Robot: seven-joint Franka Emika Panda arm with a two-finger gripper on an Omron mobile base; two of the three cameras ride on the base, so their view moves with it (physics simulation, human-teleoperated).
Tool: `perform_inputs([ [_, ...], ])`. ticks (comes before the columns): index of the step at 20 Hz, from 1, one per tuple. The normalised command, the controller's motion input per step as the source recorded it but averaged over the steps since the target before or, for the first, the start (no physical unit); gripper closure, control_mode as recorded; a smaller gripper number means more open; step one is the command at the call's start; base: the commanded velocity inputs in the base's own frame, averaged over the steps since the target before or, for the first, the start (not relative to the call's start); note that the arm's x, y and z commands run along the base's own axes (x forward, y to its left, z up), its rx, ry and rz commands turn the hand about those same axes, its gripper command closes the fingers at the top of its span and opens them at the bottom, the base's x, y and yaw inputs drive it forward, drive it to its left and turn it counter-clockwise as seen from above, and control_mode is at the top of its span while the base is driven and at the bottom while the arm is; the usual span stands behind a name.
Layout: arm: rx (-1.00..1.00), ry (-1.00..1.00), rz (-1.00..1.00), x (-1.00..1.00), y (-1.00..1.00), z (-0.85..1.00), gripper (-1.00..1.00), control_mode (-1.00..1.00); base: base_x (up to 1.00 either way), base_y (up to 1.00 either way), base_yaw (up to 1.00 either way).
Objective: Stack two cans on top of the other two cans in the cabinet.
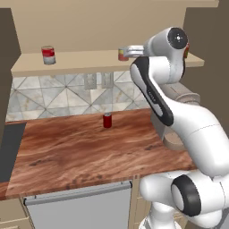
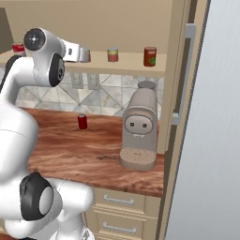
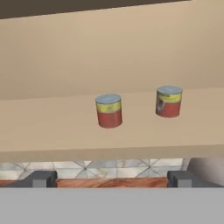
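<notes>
Your gripper [image 3: 111, 179] stands with fingers wide apart and bare, level with the cabinet [image 3: 109, 140] shelf board. The hand view gives you two cylindrical cans on that board: a yellow-over-red can [image 3: 109, 111] and, beside it, a mixed-label can [image 3: 168, 101]. The left base view adds a white-banded can [image 1: 48, 55] far along the board. The right base view adds an orange-red can [image 2: 150, 56], above a rounded beige coffee machine [image 2: 138, 131]. Below the board lie a wood-grain counter [image 1: 71, 152] and a small crimson can [image 1: 107, 120].

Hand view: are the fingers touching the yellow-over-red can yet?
Apart. In the hand view the fingers stand spread wide at the bottom, level with the counter backsplash, while the yellow-over-red can sits farther back on the cabinet shelf, with bare shelf between.
</notes>
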Motion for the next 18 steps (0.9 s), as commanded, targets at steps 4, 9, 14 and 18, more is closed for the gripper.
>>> perform_inputs([
  [4, -0.03, 0.01, 0.0, 0.14, -0.01, -0.05, -1.0, -1.0, 0.0, 0.0, 0.0],
  [9, 0.0, 0.0, 0.0, 0.22, 0.0, -0.01, -1.0, -1.0, 0.0, 0.0, 0.0],
  [14, 0.0, 0.01, 0.0, 0.3, 0.0, -0.02, -1.0, -1.0, 0.0, 0.0, 0.0],
  [18, 0.0, 0.03, 0.0, 0.32, 0.0, -0.08, -1.0, -1.0, 0.0, 0.0, 0.0],
])
